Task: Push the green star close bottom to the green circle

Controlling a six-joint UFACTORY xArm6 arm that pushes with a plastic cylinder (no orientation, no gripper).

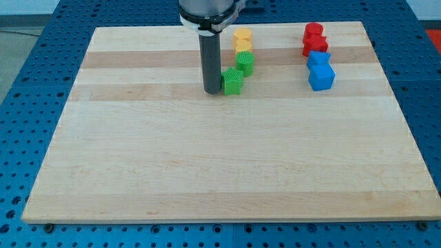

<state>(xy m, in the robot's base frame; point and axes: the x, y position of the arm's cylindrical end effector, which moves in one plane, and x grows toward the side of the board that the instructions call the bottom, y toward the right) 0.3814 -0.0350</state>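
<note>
A green star (233, 81) lies near the top middle of the wooden board (207, 158). A green circle (245, 62) sits just above and to its right, nearly touching it. My tip (211, 91) is right against the star's left side. The rod stands upright and rises to the arm at the view's top.
Two yellow blocks (242, 39) are stacked in a column just above the green circle. Two red blocks (314, 38) and two blue blocks (320, 71) form a column at the top right. A blue perforated table surrounds the board.
</note>
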